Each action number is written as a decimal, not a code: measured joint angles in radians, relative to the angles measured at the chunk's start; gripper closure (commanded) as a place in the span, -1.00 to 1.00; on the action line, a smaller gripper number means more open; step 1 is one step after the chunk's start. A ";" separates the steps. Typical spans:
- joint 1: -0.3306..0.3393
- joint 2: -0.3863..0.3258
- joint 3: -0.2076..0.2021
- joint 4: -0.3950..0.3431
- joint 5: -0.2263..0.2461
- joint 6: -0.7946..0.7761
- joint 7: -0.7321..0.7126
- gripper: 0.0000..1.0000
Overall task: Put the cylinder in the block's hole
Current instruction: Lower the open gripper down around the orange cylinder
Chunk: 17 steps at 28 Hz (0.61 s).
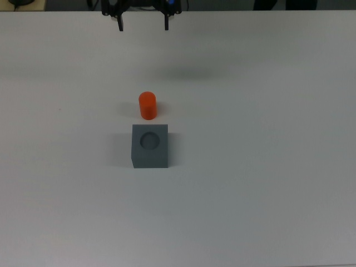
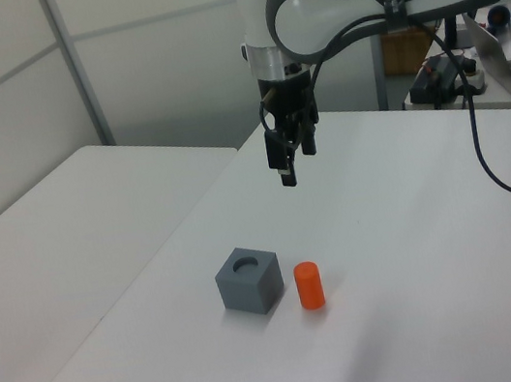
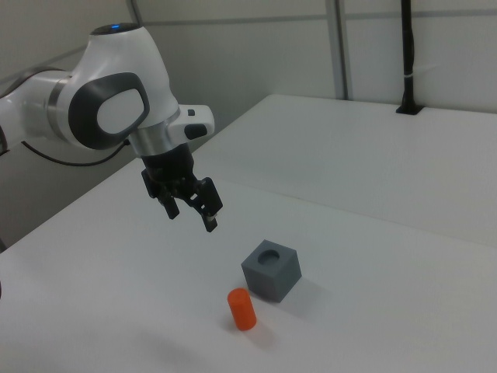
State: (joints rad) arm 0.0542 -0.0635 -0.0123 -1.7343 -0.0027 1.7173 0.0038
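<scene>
The orange cylinder (image 1: 147, 105) stands upright on the white table, just beyond the block in the top view. The dark grey block (image 1: 150, 158) has its round hole facing up, and the hole is empty. In the left view the cylinder (image 2: 309, 285) is immediately right of the block (image 2: 250, 285); in the right view the cylinder (image 3: 242, 308) is left of and nearer than the block (image 3: 271, 273). My gripper (image 1: 143, 26) hangs open and empty well above the table, at the top view's upper edge, away from both objects. It also shows as the gripper (image 2: 295, 160) and the gripper (image 3: 192, 217).
The white table (image 1: 267, 183) spreads around both objects. A second table (image 2: 41, 256) sits beside it at the left view's left. Cables and desk gear (image 2: 451, 70) lie behind the arm at the left view's right. A black post (image 3: 408, 54) stands at the far back.
</scene>
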 measured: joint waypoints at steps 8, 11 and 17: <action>-0.002 0.008 0.000 -0.007 0.000 0.000 0.002 -1.00; -0.002 0.016 -0.001 -0.017 0.000 0.001 0.002 -1.00; -0.003 0.029 -0.001 -0.086 0.000 0.067 0.002 -1.00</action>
State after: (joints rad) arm 0.0514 -0.0344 -0.0132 -1.8199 -0.0027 1.7838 0.0054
